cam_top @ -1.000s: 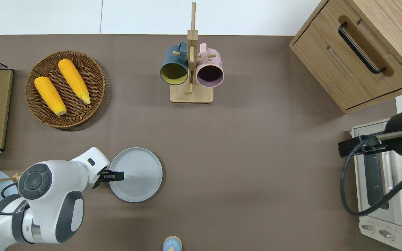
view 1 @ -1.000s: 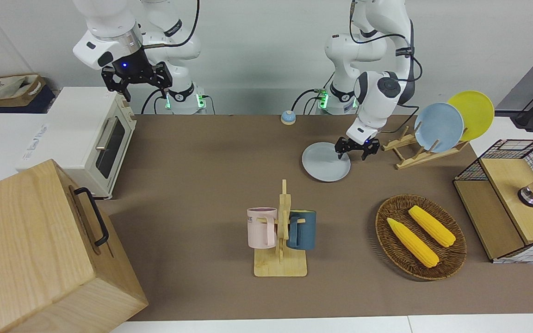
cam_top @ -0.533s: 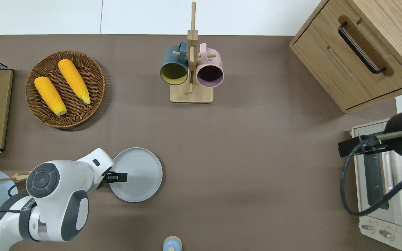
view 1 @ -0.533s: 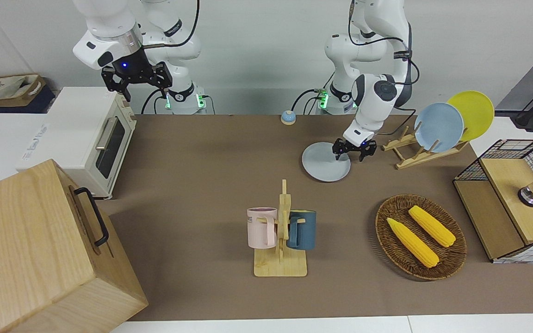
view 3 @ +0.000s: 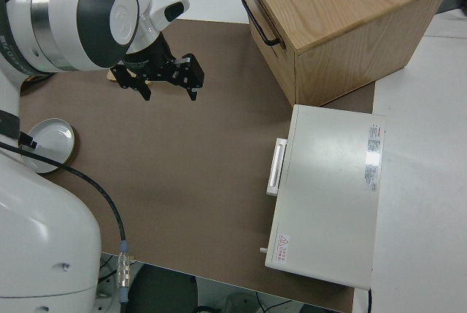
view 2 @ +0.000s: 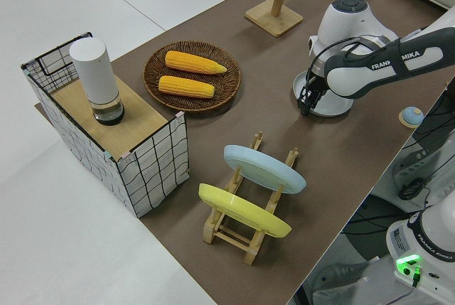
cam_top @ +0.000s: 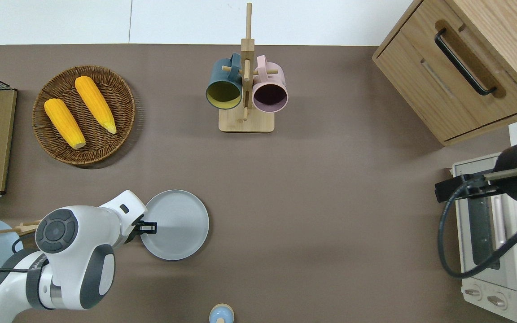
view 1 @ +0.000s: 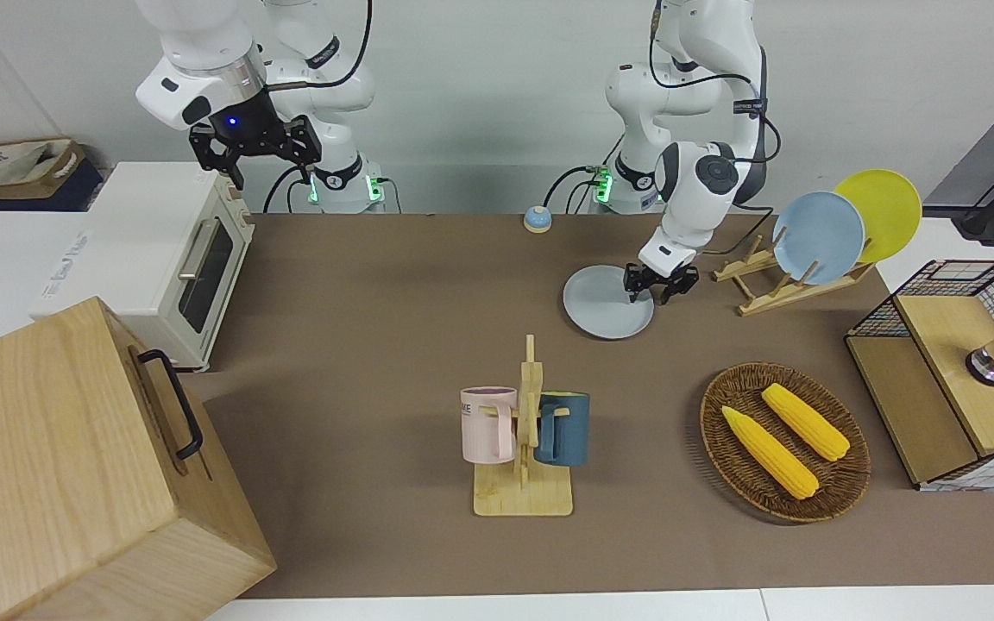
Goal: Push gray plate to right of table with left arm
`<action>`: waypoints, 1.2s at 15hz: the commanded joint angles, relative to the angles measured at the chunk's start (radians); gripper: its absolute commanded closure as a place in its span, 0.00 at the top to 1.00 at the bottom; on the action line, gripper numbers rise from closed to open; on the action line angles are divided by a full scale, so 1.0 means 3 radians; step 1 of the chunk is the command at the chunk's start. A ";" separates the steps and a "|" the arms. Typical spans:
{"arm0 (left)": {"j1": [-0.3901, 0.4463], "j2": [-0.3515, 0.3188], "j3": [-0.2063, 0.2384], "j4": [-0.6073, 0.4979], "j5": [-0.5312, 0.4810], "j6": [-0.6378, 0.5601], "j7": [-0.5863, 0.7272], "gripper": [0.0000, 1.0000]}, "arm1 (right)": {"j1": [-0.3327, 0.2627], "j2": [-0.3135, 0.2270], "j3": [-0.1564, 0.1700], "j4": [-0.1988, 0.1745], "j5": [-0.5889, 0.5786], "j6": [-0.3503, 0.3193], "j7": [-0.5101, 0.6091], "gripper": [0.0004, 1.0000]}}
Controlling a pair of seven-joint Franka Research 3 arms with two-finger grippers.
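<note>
The gray plate (view 1: 602,304) lies flat on the brown table (view 1: 376,285), near the robots and toward the left arm's end. It also shows in the overhead view (cam_top: 182,224) and the left side view (view 2: 333,104). My left gripper (view 1: 651,293) is low over the plate's rim on the side toward the left arm's end, also seen from overhead (cam_top: 147,228). Its fingers are a little apart and hold nothing. My right gripper (view 1: 254,155) is parked, open and empty.
A wooden rack (view 1: 764,285) with a light-blue plate (view 1: 818,237) and a yellow plate (view 1: 881,211) stands beside the gray plate. A basket of corn (view 1: 783,442), a mug stand (view 1: 525,431), a bell (view 1: 537,219), a toaster oven (view 1: 160,259) and a wooden cabinet (view 1: 74,466) also stand around.
My left gripper has shifted slightly toward the plate's rim and its fingers have drawn closer together. The gray plate has not moved. The right arm is still.
</note>
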 commanded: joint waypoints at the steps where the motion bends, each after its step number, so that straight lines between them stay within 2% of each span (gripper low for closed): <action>1: -0.0043 -0.0005 0.0021 -0.0047 -0.0042 0.0076 -0.0035 0.00 | -0.0062 -0.0008 0.0054 0.0031 0.0014 -0.0052 0.0039 0.98; 11: -0.0068 0.0056 0.0011 -0.0021 -0.0052 0.0081 -0.0111 0.00 | -0.0067 -0.0008 0.0054 0.0031 0.0014 -0.0052 0.0039 0.98; 16: -0.0318 0.0117 0.0011 0.0030 -0.0077 0.0091 -0.0433 0.00 | -0.0062 -0.0008 0.0054 0.0031 0.0014 -0.0052 0.0039 0.98; 18: -0.0517 0.0143 0.0011 0.0081 -0.0174 0.0091 -0.0616 0.00 | -0.0062 -0.0008 0.0054 0.0031 0.0014 -0.0052 0.0039 0.98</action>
